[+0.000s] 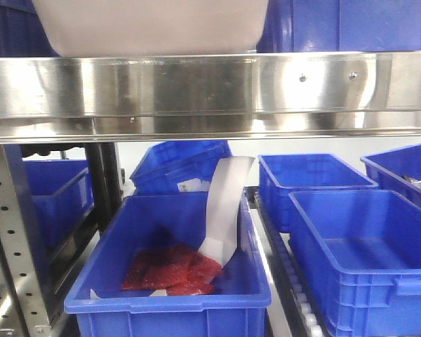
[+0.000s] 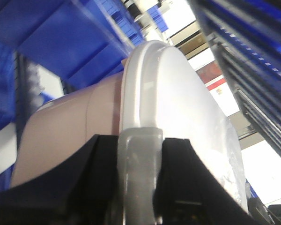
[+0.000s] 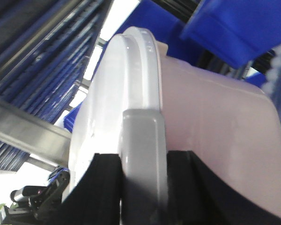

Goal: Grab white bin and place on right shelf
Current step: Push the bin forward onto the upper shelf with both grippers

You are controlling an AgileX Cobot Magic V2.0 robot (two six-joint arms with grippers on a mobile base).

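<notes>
The white bin (image 1: 151,28) shows at the top of the front view, its pale underside level with the upper edge of the right shelf's shiny front rail (image 1: 210,88); whether it rests on the shelf I cannot tell. In the left wrist view my left gripper (image 2: 139,140) is shut on the grey clip at the rim of the white bin (image 2: 168,93), one black finger on each side. My right gripper (image 3: 144,157) is likewise shut on the rim clip at the other end of the white bin (image 3: 215,122). Neither gripper appears in the front view.
Blue crates (image 1: 351,24) stand on the shelf close beside the bin. Below the rail are several more blue crates; the nearest one (image 1: 168,302) holds red packets and a white strip. A perforated steel upright (image 1: 14,239) stands at the lower left.
</notes>
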